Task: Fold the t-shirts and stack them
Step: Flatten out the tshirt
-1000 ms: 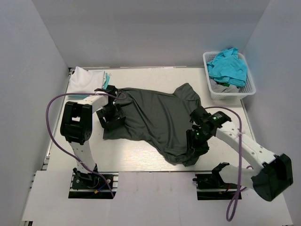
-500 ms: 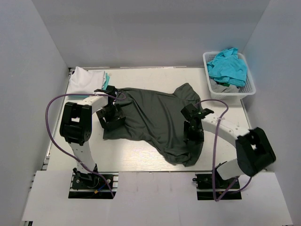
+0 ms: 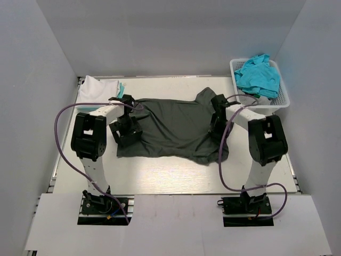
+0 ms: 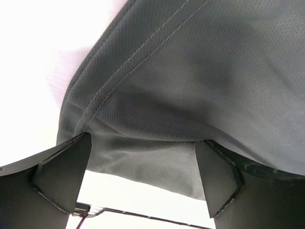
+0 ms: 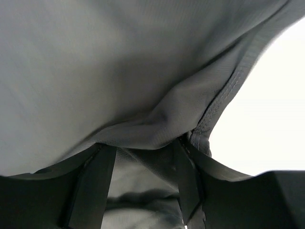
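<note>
A dark charcoal t-shirt (image 3: 170,128) lies spread across the middle of the table. My left gripper (image 3: 126,130) stands at its left edge. In the left wrist view the left gripper (image 4: 143,176) is open wide, and the shirt's hem (image 4: 190,71) hangs loose between the fingers (image 4: 62,176). My right gripper (image 3: 217,118) is at the shirt's right side near the sleeve. In the right wrist view the right gripper (image 5: 143,167) has a thick fold of the dark cloth (image 5: 119,71) bunched between its fingers. A white t-shirt (image 3: 96,88) lies folded at the back left, over a teal one (image 3: 122,87).
A white lattice basket (image 3: 282,101) stands at the back right corner, holding turquoise t-shirts (image 3: 258,74) over a grey cloth (image 3: 253,100). Purple cables loop from both arms. Grey walls close in the table on three sides.
My right arm swung from the front right toward the back, pulling the shirt's front-right flap back and down with it. The shirt now lies flatter. The left arm barely moved.
</note>
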